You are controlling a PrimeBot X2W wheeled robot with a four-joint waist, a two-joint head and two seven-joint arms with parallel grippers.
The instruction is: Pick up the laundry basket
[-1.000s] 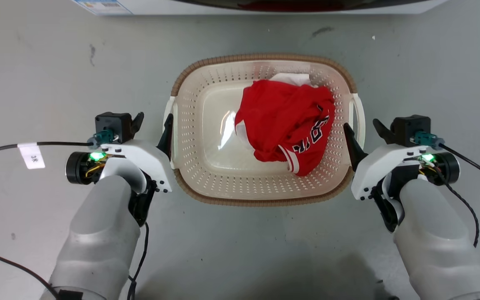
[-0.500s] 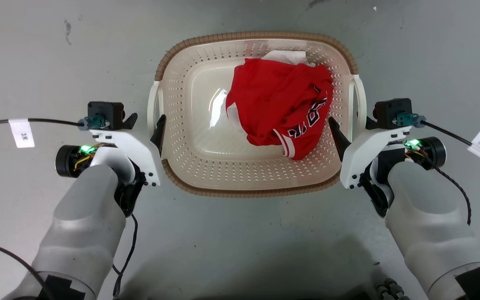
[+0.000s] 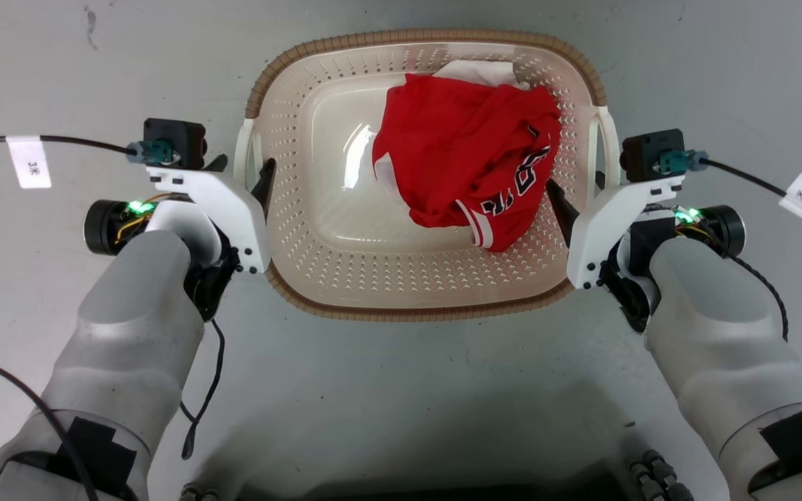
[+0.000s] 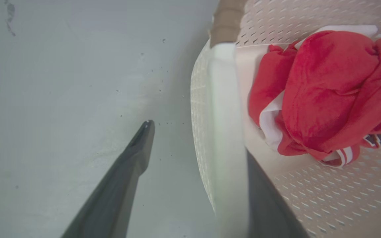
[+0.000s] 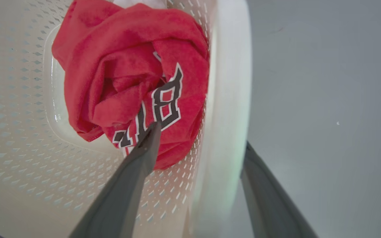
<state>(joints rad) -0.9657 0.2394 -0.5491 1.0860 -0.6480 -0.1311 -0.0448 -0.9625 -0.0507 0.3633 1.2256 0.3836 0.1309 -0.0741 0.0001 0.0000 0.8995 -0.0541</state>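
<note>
The laundry basket spans the frame crosswise — its white handles sit inside the open, empty jaws of left gripper and right gripper.

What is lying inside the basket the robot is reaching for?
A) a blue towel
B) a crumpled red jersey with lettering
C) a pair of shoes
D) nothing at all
B: a crumpled red jersey with black-and-white lettering lies in the laundry basket.
</note>
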